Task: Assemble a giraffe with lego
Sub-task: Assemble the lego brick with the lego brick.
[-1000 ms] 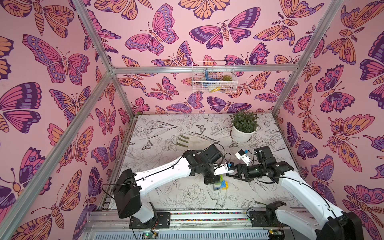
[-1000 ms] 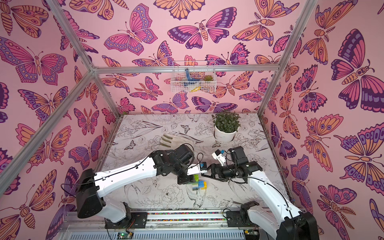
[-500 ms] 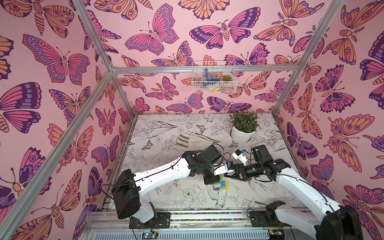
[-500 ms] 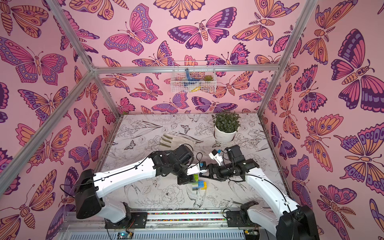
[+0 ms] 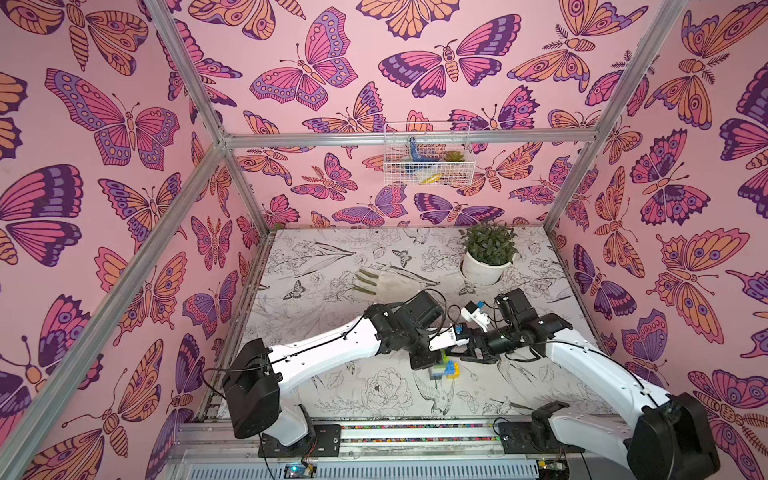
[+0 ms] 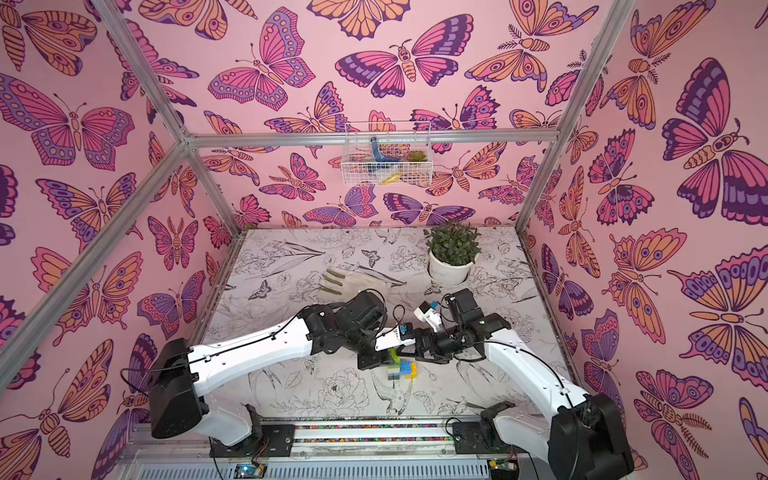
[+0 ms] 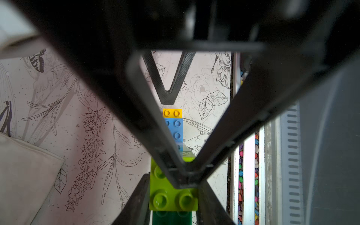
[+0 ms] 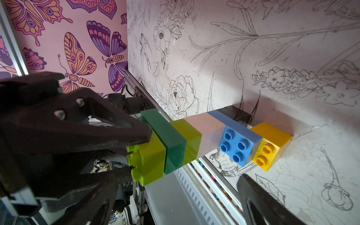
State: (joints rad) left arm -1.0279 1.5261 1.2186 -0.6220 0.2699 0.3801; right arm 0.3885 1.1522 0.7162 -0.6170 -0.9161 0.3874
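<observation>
Giraffe point(image 5: 445, 368) is held tilted above table point(image 5: 316, 291) by left gripper, well apart from plant pot point(image 5: 482, 270), on the side of it toward the arm bases. Long axis slanted: yellow foot brick point(image 8: 270, 146) at the lower end, off the tabletop, then blue body point(image 8: 237, 140), white-&-lime neck point(image 8: 202, 134), dk green head point(image 8: 171, 144), top lime brick point(image 8: 148, 161) w/ studs up. Blue body is tilted & sticks out toward the right arm's side; yellow foot brick sits under that end, half poking out.

Left gripper point(image 8: 139, 153) sits over the stack pointing down, jaws almost closed, pinching top lime brick on 2 opposite sides. Left arm: forearm stretched low across the table, wrist bent steeply down, farther from plant pot than glove point(image 5: 386, 284) is.

Right gripper point(image 5: 457, 354) approx level, aimed at giraffe from the side opposite the left arm, jaws spread wide, nothing in them. One finger point(image 8: 261, 202) is near yellow foot brick, not touching. Right arm: elbow bent, forearm running in toward giraffe.

Glove lies flat on the left-arm side of plant pot, apart from it.
</observation>
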